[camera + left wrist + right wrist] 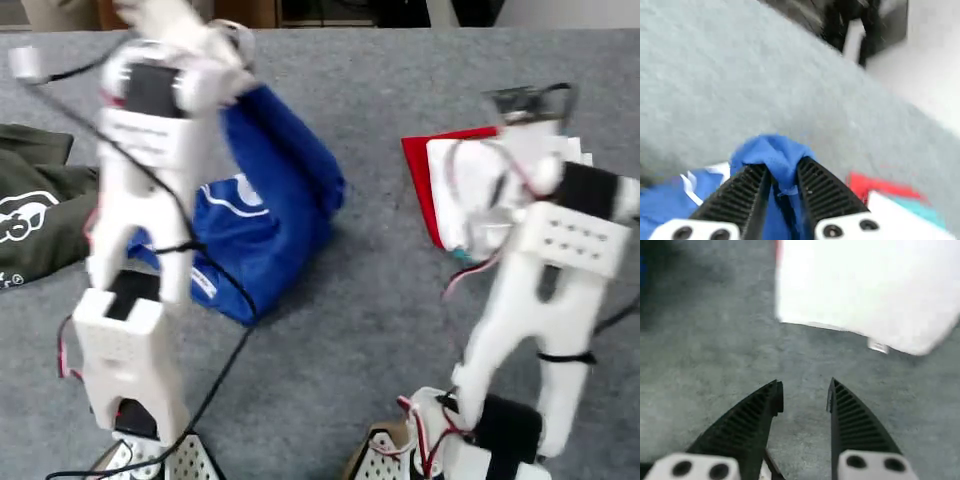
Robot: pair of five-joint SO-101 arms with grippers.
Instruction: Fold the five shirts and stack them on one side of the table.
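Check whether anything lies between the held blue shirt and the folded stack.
Nothing visible lies on the grey table between the blue shirt and the stack; the right gripper hovers open at the stack's edge.

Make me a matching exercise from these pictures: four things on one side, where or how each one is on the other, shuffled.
1 blue shirt
2 white shirt
3 green shirt
4 right claw

A open over bare table
B on the red shirt
C pinched in the left claw
D lying loose, no claw on it

Pairs: 1-C, 2-B, 3-D, 4-A
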